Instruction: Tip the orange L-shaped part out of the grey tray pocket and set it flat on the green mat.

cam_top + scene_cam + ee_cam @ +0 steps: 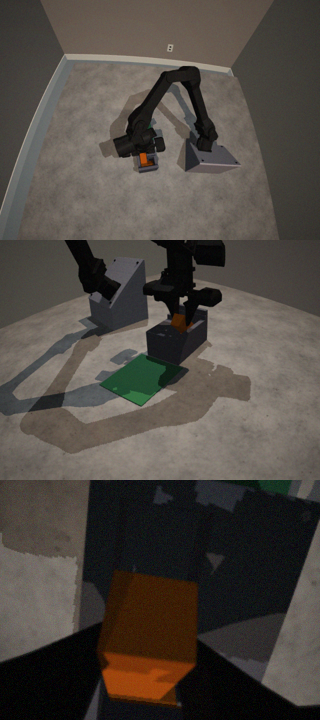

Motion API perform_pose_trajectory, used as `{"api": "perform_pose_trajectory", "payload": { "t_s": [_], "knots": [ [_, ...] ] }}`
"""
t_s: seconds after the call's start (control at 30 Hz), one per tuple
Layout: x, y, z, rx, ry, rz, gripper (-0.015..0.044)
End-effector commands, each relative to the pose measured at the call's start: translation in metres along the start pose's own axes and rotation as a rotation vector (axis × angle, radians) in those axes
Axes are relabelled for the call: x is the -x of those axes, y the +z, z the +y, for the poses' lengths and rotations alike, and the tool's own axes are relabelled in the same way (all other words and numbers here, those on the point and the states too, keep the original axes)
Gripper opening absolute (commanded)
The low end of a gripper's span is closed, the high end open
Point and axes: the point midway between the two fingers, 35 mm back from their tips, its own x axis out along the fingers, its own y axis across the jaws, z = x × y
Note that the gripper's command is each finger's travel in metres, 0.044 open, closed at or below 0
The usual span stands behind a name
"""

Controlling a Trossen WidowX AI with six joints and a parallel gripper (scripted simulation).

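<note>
The orange L-shaped part (143, 158) (178, 320) (150, 617) is tilted in the grey tray (148, 169) (162, 345) (255, 575), its near end raised above the tray top and its L-shaped end low in the pocket. My gripper (181, 320) (145, 638) is shut on the raised end, one finger on each side; in the top view the fingertips are hidden by the arm. The green mat (134, 379) (275, 485) lies flat against the tray's near end in the exterior view; in the top view the arm covers most of it.
The tray's raised end wall (202, 313) stands behind the fingers in the exterior view. The arm's sloped grey base block (219, 157) (129, 302) stands off to one side of the tray. Shadows of the arm fall over the mat and floor.
</note>
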Motion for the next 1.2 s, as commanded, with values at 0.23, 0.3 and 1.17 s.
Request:
{"api": "perform_pose_trajectory", "payload": {
  "t_s": [0.23, 0.3, 1.17],
  "knots": [
    [0.017, 0.000, 0.000, 0.000, 0.000, 0.000, 0.0000],
    [0.020, 0.000, 0.000, 0.000, 0.000, 0.000, 0.0000],
    [0.060, -0.001, 0.000, 0.003, -0.001, 0.000, 0.0000]
  ]
}}
